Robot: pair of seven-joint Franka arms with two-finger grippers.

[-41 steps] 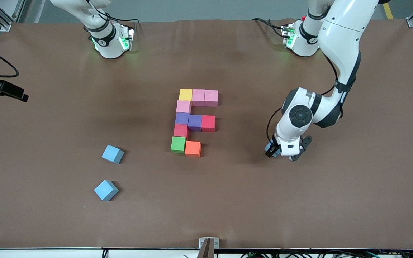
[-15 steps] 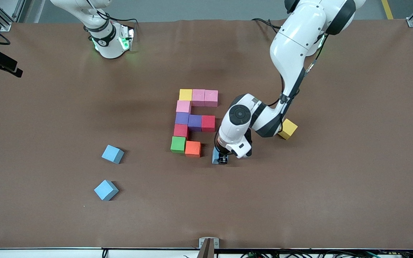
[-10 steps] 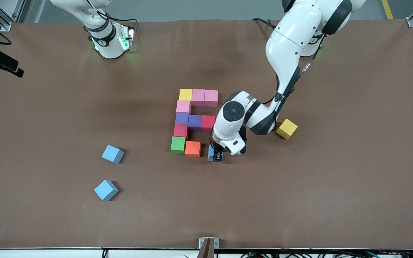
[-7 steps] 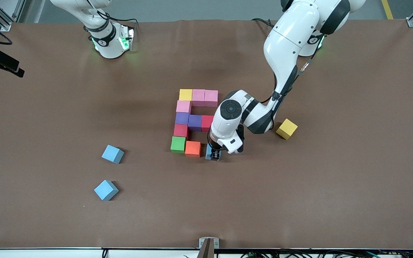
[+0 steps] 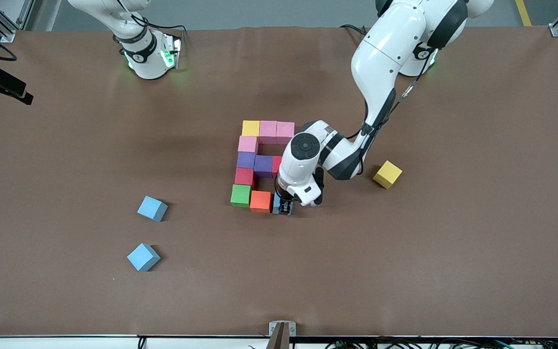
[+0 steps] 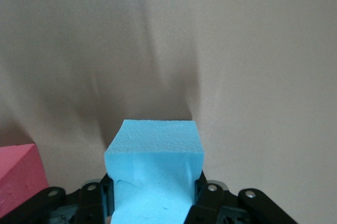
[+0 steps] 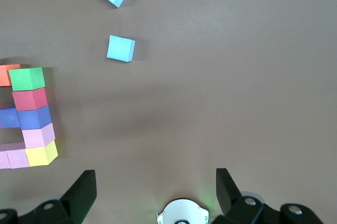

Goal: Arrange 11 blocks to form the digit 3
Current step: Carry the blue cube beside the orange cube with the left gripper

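- The left hand has travelled from the left arm's end of the surface toward the middle, carrying a light blue block clamped between its fingers.
- It now sits low just beside the orange block, at the near bar of the digit 3.
- The left arm now hides most of the red block in the middle bar.
- A loose yellow block, earlier hidden by that arm, now shows.

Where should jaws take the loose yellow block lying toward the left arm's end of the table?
Likely from straight above, jaws closing on two opposite side faces. The yellow block lies apart from the figure with nothing touching it, but it is turned relative to the rows, so the wrist should probably rotate to meet its flat faces squarely.
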